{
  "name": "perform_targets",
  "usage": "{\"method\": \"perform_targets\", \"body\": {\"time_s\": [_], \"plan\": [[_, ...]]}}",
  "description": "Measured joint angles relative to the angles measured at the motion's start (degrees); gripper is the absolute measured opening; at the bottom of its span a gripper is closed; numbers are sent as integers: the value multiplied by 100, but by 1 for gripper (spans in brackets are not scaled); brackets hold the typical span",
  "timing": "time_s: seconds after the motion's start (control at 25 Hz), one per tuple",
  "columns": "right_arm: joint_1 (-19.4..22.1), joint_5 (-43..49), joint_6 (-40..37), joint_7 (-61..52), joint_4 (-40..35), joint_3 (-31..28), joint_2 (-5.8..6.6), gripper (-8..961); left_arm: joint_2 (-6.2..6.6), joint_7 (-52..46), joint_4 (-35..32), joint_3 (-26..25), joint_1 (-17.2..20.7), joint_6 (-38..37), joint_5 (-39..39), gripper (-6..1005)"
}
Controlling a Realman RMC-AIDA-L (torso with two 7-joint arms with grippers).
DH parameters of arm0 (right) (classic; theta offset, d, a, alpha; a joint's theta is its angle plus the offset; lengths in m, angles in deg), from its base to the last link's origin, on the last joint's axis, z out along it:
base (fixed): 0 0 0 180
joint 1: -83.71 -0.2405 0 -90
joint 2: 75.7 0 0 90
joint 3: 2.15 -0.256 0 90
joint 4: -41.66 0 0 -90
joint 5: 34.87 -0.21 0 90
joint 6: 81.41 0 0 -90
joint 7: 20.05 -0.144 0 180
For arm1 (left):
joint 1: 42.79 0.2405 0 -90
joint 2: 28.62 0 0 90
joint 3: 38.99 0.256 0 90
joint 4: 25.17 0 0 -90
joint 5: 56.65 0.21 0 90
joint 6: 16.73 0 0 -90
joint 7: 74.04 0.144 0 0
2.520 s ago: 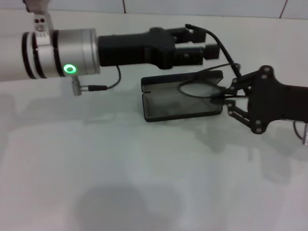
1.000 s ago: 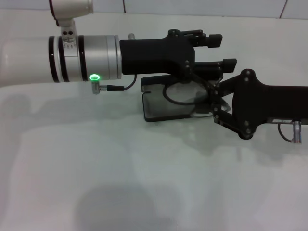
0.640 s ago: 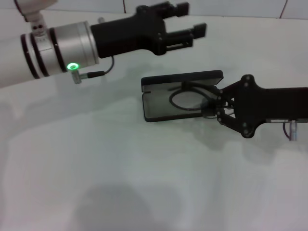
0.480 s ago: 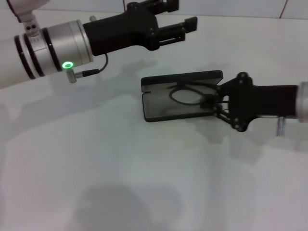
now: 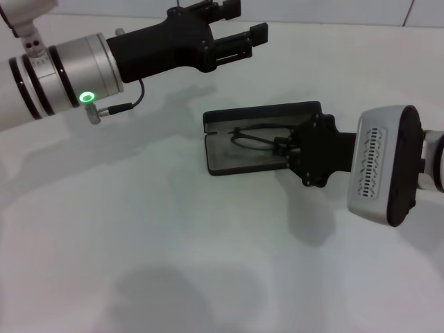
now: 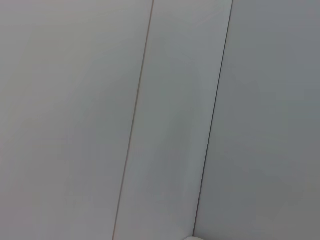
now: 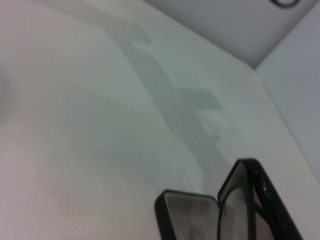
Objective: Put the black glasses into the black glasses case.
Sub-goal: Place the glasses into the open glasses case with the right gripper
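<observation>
The black glasses case [image 5: 225, 158] lies open on the white table [image 5: 173, 243], its lid [image 5: 263, 113] folded back toward the far side. The black glasses [image 5: 251, 137] rest low inside the case's grey-lined tray. My right gripper [image 5: 283, 146] reaches in from the right over the case's right end and is shut on the glasses' right end. My left gripper [image 5: 243, 22] is open and empty, raised well above and to the far left of the case. The right wrist view shows part of the open case [image 7: 192, 215]. The left wrist view shows only wall.
A white tiled wall [image 5: 312, 10] runs along the table's far edge. The left arm's silver wrist with a green light [image 5: 87, 97] hangs over the table's far left. The right arm's white wrist housing [image 5: 381, 166] sits right of the case.
The left gripper has moved away to the far left. The right gripper has turned its wrist and lowered the glasses into the tray.
</observation>
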Motion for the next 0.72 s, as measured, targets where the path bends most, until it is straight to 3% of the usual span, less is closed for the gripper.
{"method": "perform_targets", "body": {"time_s": [0.44,0.72], "plan": [[-105,93,902,-99,338,365,1,101,-8,-36,0,52,-115,158,7,755],[-149,210,992,-53,326,609,15,102,-22,-34,3,54,-124,201,11,755]]}}
